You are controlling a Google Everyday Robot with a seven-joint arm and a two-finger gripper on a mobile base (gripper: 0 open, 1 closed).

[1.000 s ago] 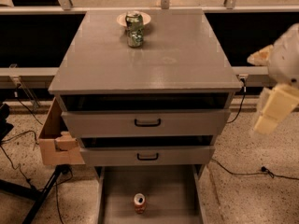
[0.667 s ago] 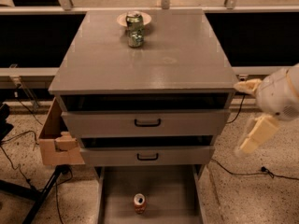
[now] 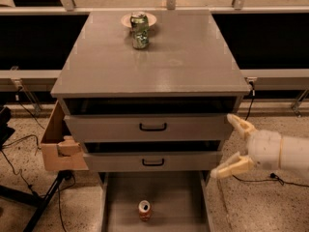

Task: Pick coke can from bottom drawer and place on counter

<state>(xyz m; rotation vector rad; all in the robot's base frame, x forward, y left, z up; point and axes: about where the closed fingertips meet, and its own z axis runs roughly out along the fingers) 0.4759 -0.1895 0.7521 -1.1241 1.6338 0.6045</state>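
The coke can (image 3: pixel 144 210) stands upright on the floor of the bottom drawer (image 3: pixel 181 197), which is pulled all the way out. It's roughly mid-width, touching neither wall. The gripper (image 3: pixel 220 145) is off to the right of the cabinet, about level with the two handled drawers (image 3: pixel 153 127). Its fingers (image 3: pixel 240 125) are spread wide with nothing between them, and they point left at the cabinet's right edge. It's well above the coke can and off to its right. Up on the counter (image 3: pixel 159 62) a green can (image 3: pixel 139 30) stands near the back, by a small plate (image 3: pixel 150 18). A cardboard box (image 3: pixel 54 144) sits at the cabinet's left side.
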